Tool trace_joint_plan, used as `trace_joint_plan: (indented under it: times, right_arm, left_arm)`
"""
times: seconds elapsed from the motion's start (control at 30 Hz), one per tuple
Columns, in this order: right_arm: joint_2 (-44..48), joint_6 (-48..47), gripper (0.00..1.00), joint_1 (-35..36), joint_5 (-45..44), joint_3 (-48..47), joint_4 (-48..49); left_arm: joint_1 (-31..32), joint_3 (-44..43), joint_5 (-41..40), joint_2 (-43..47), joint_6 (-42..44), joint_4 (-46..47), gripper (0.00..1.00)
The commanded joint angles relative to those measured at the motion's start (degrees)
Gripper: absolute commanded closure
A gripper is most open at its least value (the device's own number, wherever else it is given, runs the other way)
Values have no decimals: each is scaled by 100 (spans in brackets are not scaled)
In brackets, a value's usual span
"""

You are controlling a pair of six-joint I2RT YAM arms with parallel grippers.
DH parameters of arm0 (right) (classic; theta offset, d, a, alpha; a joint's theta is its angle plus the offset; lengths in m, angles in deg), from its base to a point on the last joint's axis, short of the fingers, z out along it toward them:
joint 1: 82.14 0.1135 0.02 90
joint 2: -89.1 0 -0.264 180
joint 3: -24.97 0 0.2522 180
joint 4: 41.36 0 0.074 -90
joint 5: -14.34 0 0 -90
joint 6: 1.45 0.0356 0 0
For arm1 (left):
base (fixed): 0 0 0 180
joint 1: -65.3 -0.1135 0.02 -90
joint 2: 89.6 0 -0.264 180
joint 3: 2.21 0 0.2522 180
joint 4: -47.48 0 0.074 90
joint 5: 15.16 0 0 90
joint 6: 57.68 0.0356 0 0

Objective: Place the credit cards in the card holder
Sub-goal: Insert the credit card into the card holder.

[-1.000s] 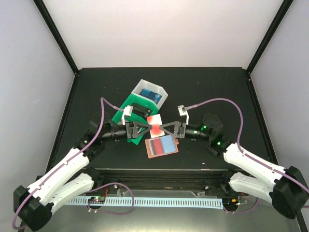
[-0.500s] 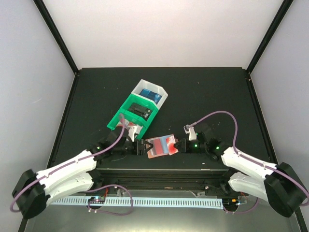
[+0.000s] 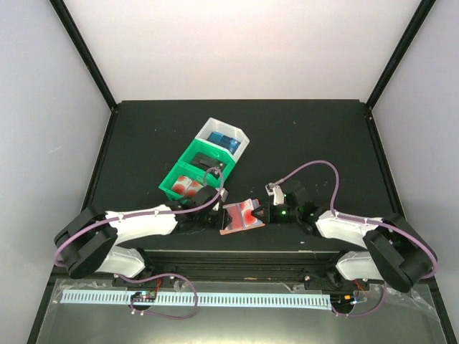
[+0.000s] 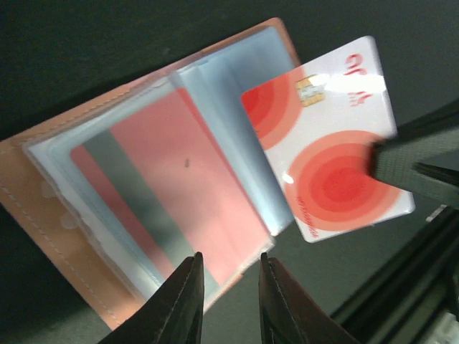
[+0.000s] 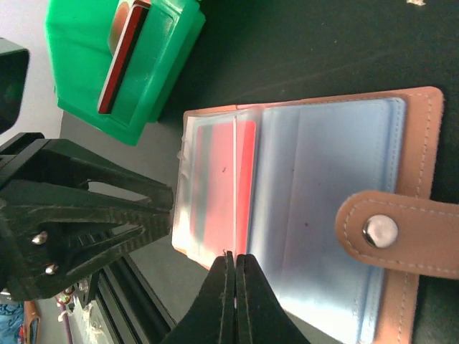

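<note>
The card holder (image 3: 228, 222) lies open on the table, its leather edge (image 4: 36, 204) and snap tab (image 5: 380, 229) showing. Clear sleeves fill it, and one sleeve holds a red card (image 4: 179, 186). A red-and-white credit card (image 4: 337, 165) with a chip is held over the sleeves. My right gripper (image 5: 235, 256) is shut on that card's outer edge, which appears edge-on as a thin white line in the right wrist view. My left gripper (image 4: 231, 256) stands at the holder's near corner, jaws a narrow gap apart with nothing pinched. In the top view the two grippers (image 3: 215, 218) (image 3: 262, 213) flank the holder.
A green bin (image 3: 188, 185) with more red cards (image 5: 123, 57) stands just behind the left gripper. A white bin (image 3: 224, 138) holding something blue sits behind it. The table's front rail (image 3: 237, 251) runs close below the holder.
Both grippers came down and forward from in front of the bin to the open holder. The red-and-white card is now held over the sleeves. The left jaws have narrowed.
</note>
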Motion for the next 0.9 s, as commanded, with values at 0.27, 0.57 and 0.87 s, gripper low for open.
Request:
trace_joint_plan:
  times: [0.27,0.57,0.87]
  right_arm:
    - [-1050,135,99,-24,583,13,1421]
    - [-1648,875,99,-14,771,123,2042]
    - [-1791,1460,99,86,97,288,2264]
  left_arm:
    - [49,-169,-1055,-292,-102,-846,65]
    - [64,-29,-1013,-521,-175,-717,63]
    - [129,41,-973,-602,-253,-637,69]
